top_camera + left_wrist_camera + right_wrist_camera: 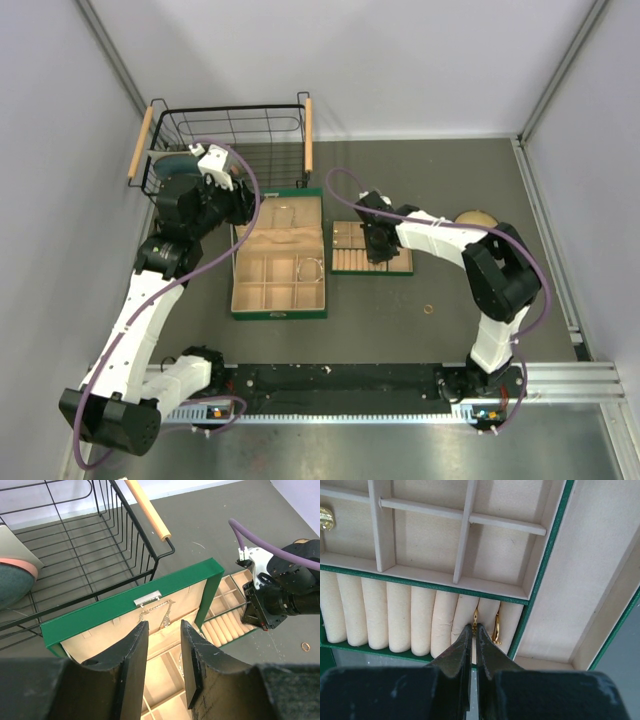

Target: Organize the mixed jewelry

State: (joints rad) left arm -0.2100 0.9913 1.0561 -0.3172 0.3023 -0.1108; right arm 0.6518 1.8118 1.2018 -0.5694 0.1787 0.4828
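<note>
A: Start at the right fingers. What are they doing?

B: Pressed together tip to tip and, as far as I can judge, pinching the thin band of a gold ring. It sits dead ahead of the tips, at 12 o'clock in the wrist view, down in a groove between two cream rolls of the ring tray.

A: Which way does it run?

B: On edge, its flat face in line with the groove, 12 to 6. Fingers and slot agree, so I'd say it only wants seating and letting go, then a straight pull back.

A: Anything crowding it?

B: A second ring at 3 o'clock of the tips, one groove over, just beside but apart. Same look: tiny, bright gold-orange, thin as wire. A sideways slip could knock it.

A: And the left fingers?

B: Spread, nothing between them, hovering over the open green box, a fine chain on its lid lining.

A: What lies outside the tray?

B: One loose ring on the surface, at 5 o'clock from the tray in the top view, nearer the right arm than the left. A thin silver bracelet lies in a compartment of the green box, on its 3 o'clock side.
</note>
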